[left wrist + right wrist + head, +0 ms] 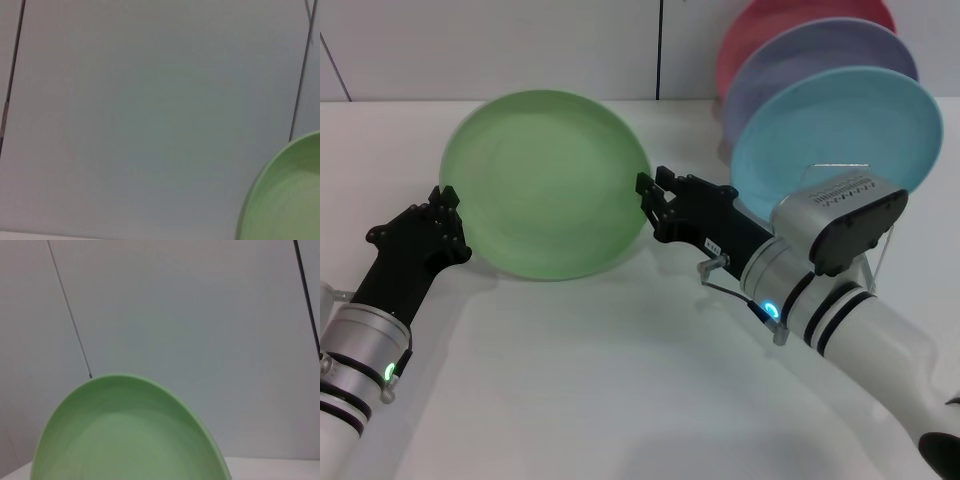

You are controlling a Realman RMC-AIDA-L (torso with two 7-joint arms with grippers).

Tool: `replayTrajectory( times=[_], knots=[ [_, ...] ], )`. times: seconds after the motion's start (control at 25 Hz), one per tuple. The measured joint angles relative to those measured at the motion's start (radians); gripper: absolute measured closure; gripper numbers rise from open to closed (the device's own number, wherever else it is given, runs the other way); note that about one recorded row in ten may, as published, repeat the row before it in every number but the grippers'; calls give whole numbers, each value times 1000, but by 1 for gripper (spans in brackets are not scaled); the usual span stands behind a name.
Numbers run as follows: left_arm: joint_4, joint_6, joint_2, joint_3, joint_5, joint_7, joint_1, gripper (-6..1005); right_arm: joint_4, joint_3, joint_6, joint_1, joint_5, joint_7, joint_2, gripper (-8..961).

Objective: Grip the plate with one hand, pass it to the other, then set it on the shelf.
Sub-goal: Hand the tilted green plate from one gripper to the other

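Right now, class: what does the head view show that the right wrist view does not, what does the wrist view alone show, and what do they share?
Only the head view shows the left pincer and right pincer at opposite edges of the green plate, plus the blue plate, lavender plate and red plate behind. Only the right wrist view shows the plate's raised rim up close. Both show the green plate and wall.

No legible text or number anywhere.
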Motion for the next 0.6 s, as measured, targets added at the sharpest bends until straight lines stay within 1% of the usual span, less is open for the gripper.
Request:
replayTrajectory(
  times=[0.6],
  knots=[
    [0, -1, 0, 0, 3, 0, -2, 968, -3, 1, 10, 7, 0, -1, 0, 772]
  ],
)
